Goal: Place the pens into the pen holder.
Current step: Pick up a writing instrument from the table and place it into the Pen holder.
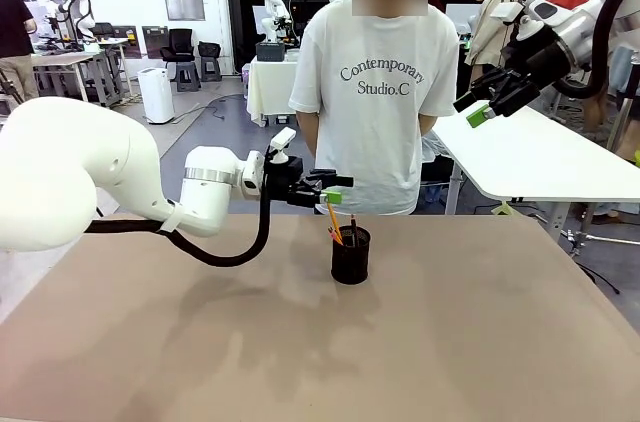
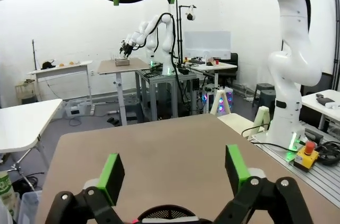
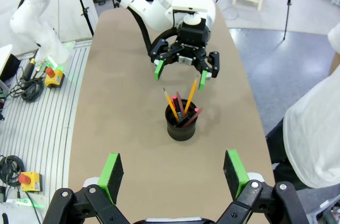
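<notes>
The black mesh pen holder [image 1: 350, 257] stands upright near the middle of the brown table [image 1: 480, 342]. Several pens lean inside it: a yellow-orange pencil [image 3: 190, 95], another orange one [image 3: 169, 98], a dark reddish one [image 3: 180, 104] and a black one with a pink end [image 3: 193, 114]. My left gripper [image 1: 325, 188] hovers just above and left of the holder, open, with nothing between its fingers; the holder's rim [image 2: 167, 213] shows below its pads. My right gripper [image 1: 488, 102] hangs open high at the right, looking down on the holder [image 3: 181, 124] and the left gripper [image 3: 181, 72].
A person in a white T-shirt [image 1: 375, 92] stands at the table's far edge, right behind the holder. A white table [image 1: 540, 157] stands at the back right. A red emergency stop button [image 3: 52, 74] and cables lie beside the table.
</notes>
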Robot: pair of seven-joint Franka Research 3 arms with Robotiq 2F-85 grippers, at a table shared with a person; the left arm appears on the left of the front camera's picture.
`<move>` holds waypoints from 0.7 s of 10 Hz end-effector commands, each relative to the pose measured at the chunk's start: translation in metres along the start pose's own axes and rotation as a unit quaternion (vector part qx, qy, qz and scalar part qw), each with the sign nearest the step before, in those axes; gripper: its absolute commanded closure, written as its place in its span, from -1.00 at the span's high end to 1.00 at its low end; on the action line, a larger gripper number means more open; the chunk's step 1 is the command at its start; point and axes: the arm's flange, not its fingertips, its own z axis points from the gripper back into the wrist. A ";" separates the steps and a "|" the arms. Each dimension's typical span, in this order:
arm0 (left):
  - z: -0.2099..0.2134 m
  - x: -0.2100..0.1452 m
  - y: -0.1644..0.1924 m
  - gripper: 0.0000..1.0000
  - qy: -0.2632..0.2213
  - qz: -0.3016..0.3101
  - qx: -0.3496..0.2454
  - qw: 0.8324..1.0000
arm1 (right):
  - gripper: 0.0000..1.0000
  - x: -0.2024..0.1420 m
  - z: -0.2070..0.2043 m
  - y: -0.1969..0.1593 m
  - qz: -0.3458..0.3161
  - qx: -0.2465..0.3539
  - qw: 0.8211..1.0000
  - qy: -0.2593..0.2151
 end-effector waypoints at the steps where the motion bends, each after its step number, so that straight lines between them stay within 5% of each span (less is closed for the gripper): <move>1: 0.000 0.002 0.001 1.00 -0.014 -0.002 0.007 1.000 | 1.00 0.003 0.000 0.001 0.001 0.000 1.000 0.000; 5: -0.002 -0.001 0.001 1.00 -0.006 0.002 0.003 1.000 | 1.00 0.003 0.000 0.001 0.001 0.000 1.000 0.000; 7: 0.005 0.029 -0.019 1.00 0.057 0.031 0.002 0.998 | 1.00 0.003 0.000 0.001 0.001 0.000 1.000 0.000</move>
